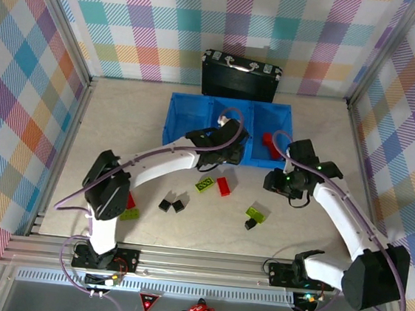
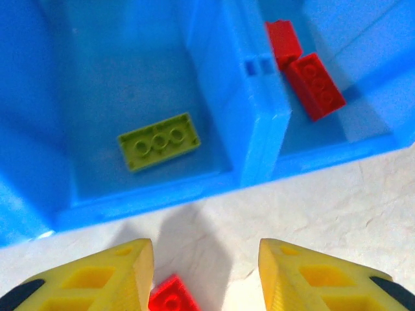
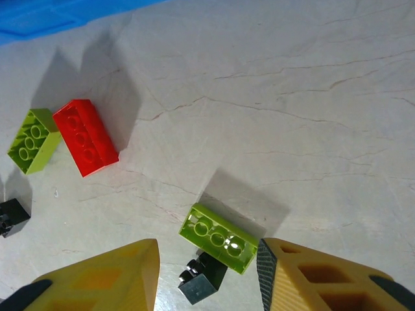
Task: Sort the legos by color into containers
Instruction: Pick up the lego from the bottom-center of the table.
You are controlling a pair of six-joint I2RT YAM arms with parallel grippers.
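Right gripper: fingers sitting apart, green lego lying between them
Left gripper: spread too, red lego peeking between

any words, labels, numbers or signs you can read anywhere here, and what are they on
No text can be read in these pictures.
Too blurred to read: any embossing on the studs of the lime-green oblong plastic brick lying in the blue plastic bin.
Too small to read: the small red triangular mark at the bottom of the top view.
No lettering discernible: the black case with a metal handle.
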